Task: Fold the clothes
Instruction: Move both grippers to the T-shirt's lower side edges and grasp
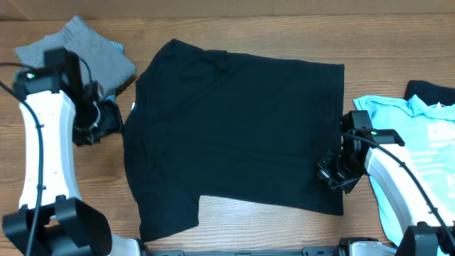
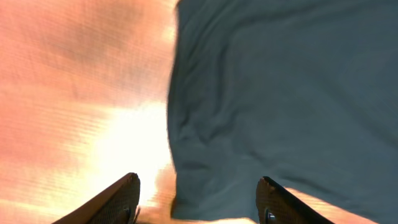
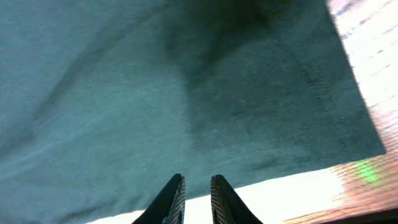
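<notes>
Edges first on the black T-shirt [image 1: 234, 128]

It lies spread flat at the middle of the bench [image 1: 270, 227]. The left gripper [image 2: 199, 186], jaws wide, hovers well above its side edge. The right gripper [image 3: 198, 183], jaws almost closed with no cloth visible between them, sits over the opposite hem. Both should probably pinch level edges before lifting.

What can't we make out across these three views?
- Grey trousers: overhead, the left arm covers their near part.
- Light-blue tee: overhead, cut by the right edge, with the right arm over it; print too small to read.
- Dark cloth behind it: overhead, cut by the edge; unidentifiable.
- Right pincer: overhead, dark against the black T-shirt, jaw gap lost.
- Table: left wrist, blurred and glared out.
</notes>
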### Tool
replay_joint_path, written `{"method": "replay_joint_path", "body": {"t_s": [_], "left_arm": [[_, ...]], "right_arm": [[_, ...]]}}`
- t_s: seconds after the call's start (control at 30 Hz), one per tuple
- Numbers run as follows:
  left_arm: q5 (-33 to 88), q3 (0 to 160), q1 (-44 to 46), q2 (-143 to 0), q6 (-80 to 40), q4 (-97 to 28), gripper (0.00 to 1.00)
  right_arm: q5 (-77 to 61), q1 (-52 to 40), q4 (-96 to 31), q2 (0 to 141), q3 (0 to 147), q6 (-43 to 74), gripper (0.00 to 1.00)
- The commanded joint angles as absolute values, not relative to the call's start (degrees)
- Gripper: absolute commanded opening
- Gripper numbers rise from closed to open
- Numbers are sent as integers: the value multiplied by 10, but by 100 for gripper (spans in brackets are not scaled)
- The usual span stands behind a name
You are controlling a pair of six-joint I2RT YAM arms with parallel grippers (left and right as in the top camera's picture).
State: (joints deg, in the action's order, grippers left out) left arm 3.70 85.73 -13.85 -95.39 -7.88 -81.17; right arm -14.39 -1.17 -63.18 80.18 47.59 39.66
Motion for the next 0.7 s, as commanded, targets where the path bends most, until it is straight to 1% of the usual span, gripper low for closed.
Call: {"method": "replay_joint_path", "body": {"t_s": [0.0,0.1,0.23,0.3,0.47,0.53,0.67], "left_arm": [[7,794,-136,-955,-124,-787,64],[6,751,-136,-956,-130,-754,68],[-11,700,-143,-956,-144,-693,68],[-15,671,-147,-957,-144,-649,64],[0,615,-149,-961,-143,-574,62],[6,601,-149,-962,-143,-549,62],[13,588,-149,-963,-143,-521,55]], "right_arm": [[-162,-9,-628,765,484,380,18],[-162,-9,-632,741,484,381,19],[-162,7,-649,721,484,389,19],[-162,25,-664,720,484,397,19],[-164,71,-694,720,483,407,20],[-164,88,-698,720,483,407,23],[-164,117,-701,720,482,406,26]]}}
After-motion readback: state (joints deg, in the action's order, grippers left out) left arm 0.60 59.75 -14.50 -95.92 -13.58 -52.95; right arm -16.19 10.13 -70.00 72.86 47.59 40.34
